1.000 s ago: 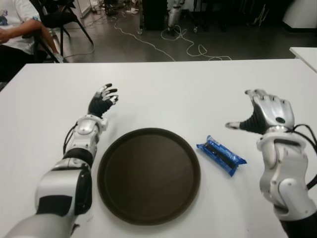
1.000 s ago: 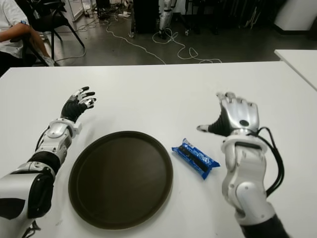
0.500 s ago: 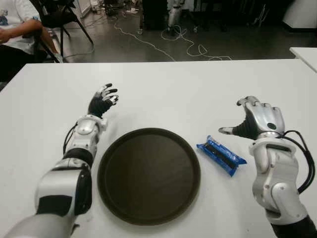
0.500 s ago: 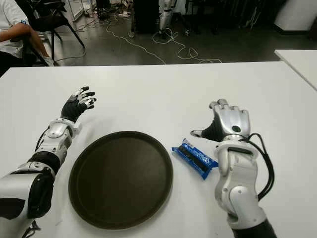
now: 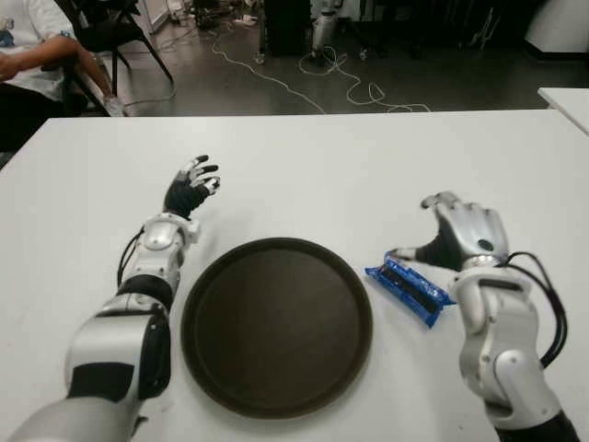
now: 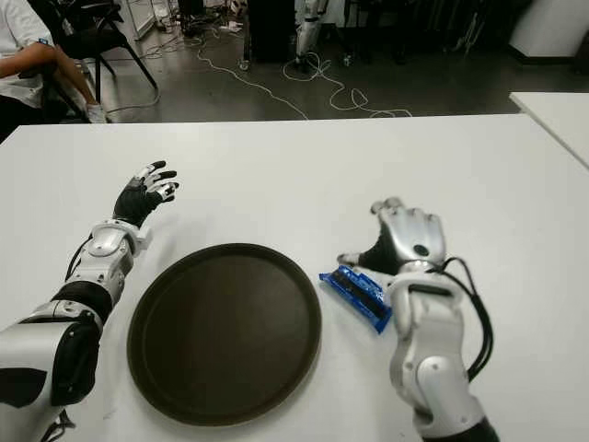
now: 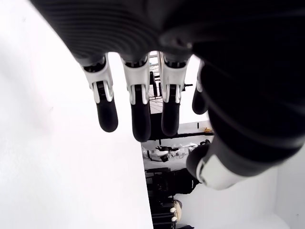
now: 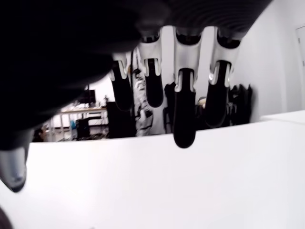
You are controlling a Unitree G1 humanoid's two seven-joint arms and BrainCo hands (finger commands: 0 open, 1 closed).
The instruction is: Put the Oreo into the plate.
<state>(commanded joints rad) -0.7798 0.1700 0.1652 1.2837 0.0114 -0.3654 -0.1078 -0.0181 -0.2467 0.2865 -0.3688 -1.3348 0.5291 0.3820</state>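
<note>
Left eye view: step in hand is the reach, nothing grasped. Right hand (image 5: 453,238) at right of centre, fingers spread and lightly curled, thumb tip just above the far end of the Oreo pack (image 5: 410,291). Pack is a blue glossy foil wrapper, oblong, lying diagonally on the white table (image 5: 322,175), just right of the plate (image 5: 276,324) and apart from its rim. Plate is round, dark brown, matte, shallow raised rim, lower centre. Left hand (image 5: 190,191) idle at upper left of the plate, fingers loosely spread, holding nothing.

Right eye view: same layout; pack (image 6: 357,296) sits between plate and right forearm. Next move, my read: lower the hand, close thumb and fingers across the pack's narrow width. Foil looks slippery, so pinch firmly.

Left wrist view: fingers (image 7: 141,117) straight, apart, black pads, white shells; empty.

Right wrist view: fingers (image 8: 184,125) extended with gaps, nothing between them; pack not visible here.
</note>
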